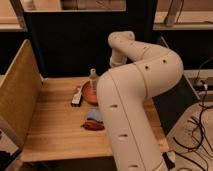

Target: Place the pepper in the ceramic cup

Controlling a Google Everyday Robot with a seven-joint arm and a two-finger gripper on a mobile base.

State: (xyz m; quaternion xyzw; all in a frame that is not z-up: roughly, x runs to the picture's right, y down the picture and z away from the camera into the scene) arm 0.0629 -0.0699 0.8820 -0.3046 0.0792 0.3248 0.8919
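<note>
Camera view: fingers hidden behind white arm (135,85), spread; glossy elongated pepper (93,126) beside sponge (94,116).

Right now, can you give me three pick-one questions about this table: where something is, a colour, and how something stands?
1. Where is the pepper? A on the floor; B on the table beside the sponge; C on a shelf.
2. The bowl is: A green; B white; C orange-red.
3. The bottle is: A upright; B tipped over; C hanging.
Answers: B, it lies at the sponge's near edge; C, its rim shows it; A, it stands in the bowl. The gripper is hidden behind the arm.
</note>
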